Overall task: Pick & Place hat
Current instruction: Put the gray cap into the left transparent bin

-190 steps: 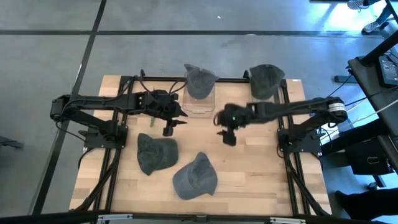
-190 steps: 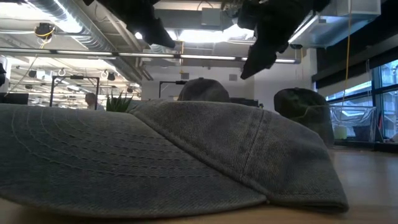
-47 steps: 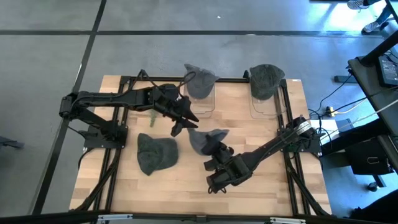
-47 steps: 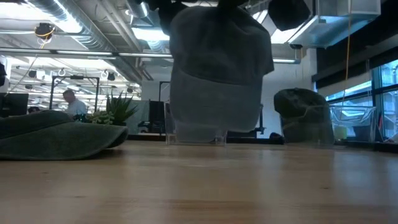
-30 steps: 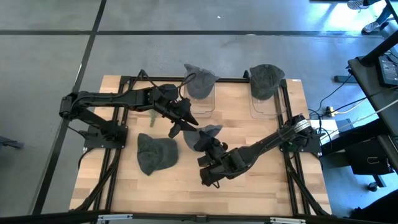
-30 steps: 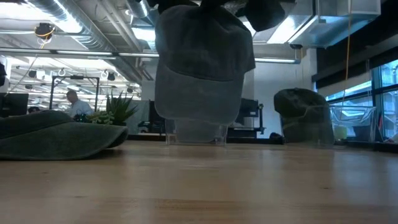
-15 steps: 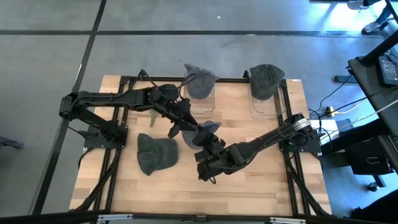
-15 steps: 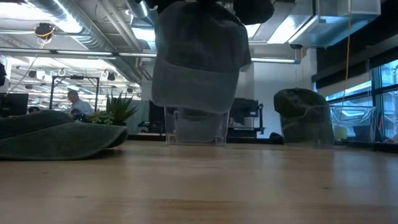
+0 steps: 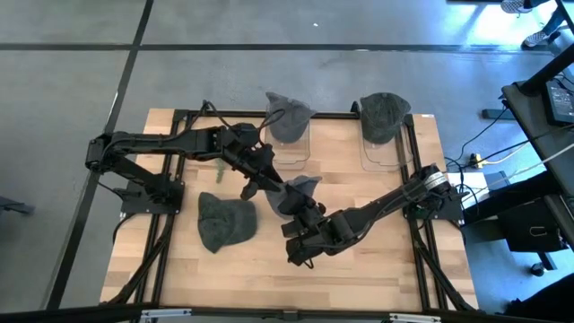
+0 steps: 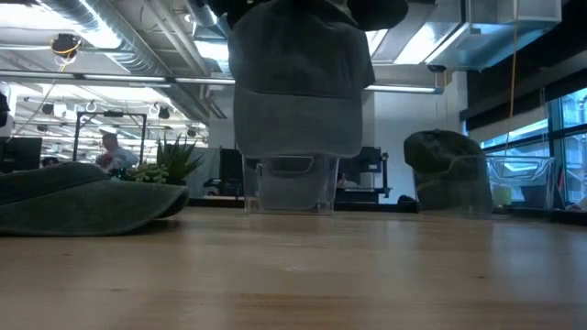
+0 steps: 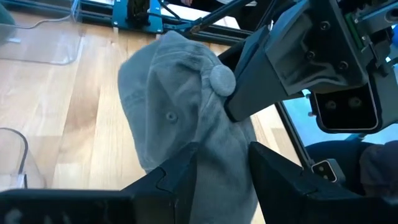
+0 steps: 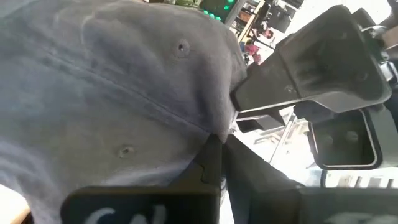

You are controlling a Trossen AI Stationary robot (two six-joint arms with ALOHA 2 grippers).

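Note:
A grey hat hangs in the air over the middle of the table, well above the wood in the low view. My right gripper reaches up from the near right and is shut on the hat's crown. My left gripper comes from the far left and is open. Its two fingers stand on either side of the hat's hanging cloth. My right gripper pinches a fold of the crown between its two shut fingers, right beside the top button. The fingers slant in from the table's near right side. The hat hangs from them, clear of the table. My left gripper: I cannot tell whether its fingers touch the cloth between them.
A dark hat lies on the table at the near left. Two more hats sit on clear stands at the far edge, one in the middle and one at the right. Bare wood lies near the front edge.
My right gripper has picked the hanging hat up off the table and lifted it to my left gripper. The hat's cloth has come in between the left fingers, and the hat has turned somewhat while hanging. It is now clear of the table.

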